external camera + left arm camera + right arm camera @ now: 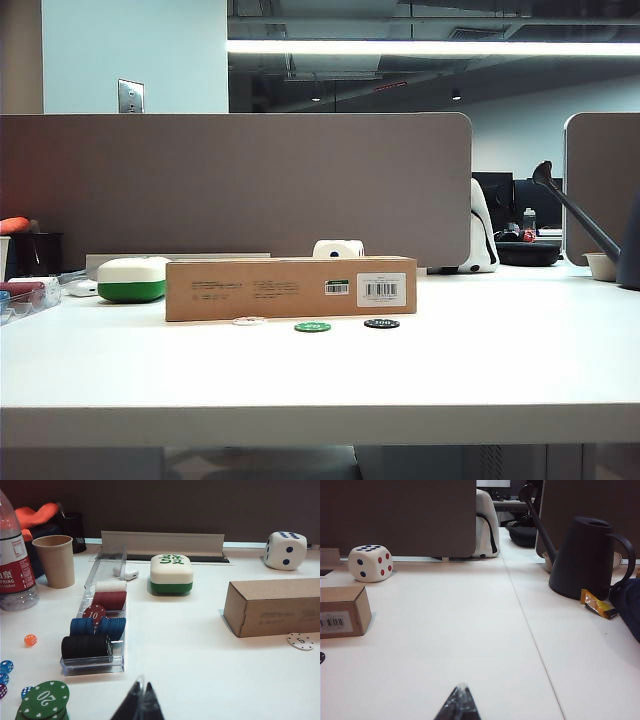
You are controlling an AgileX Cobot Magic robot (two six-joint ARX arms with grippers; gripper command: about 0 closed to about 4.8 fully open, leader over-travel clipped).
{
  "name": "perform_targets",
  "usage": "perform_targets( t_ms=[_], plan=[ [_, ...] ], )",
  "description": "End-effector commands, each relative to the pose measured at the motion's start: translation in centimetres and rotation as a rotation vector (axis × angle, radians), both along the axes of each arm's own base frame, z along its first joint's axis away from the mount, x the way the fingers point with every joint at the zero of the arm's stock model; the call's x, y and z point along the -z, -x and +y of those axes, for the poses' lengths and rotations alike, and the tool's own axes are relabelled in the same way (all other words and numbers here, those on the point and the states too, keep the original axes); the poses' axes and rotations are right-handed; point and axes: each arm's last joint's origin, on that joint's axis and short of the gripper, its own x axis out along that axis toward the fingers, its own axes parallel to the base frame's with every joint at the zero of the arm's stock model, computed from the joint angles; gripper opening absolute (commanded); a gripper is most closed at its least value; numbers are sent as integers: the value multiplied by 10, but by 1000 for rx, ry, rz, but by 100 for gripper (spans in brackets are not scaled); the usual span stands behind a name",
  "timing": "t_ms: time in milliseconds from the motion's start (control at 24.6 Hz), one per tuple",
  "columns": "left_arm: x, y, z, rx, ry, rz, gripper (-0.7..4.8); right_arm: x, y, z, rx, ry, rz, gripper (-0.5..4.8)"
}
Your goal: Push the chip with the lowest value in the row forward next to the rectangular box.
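White desk; white chip (248, 321) already sits by the rectangular box (290, 288). Left gripper (140, 705) and right gripper (459, 703), fingers together, should hang back.

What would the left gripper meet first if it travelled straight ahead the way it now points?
Probably the white-and-green rounded case; the left gripper, fingertips together, points across bare white table toward it. Depth is unclear, so this is tentative.

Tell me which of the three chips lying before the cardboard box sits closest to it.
The white chip, leftmost in the row: it lies right by the box, while the green chip and black chip sit slightly farther out.
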Motion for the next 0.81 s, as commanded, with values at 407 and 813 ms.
perform_targets(
  t_ms=[407, 813],
  plan=[
    [-3, 0, 0, 3, 0, -18, -5, 4, 0, 0, 3, -10, 33, -1],
    [-3, 0, 0, 4, 0, -18, -5, 4, 0, 0, 3, -37, 33, -1]
  ],
)
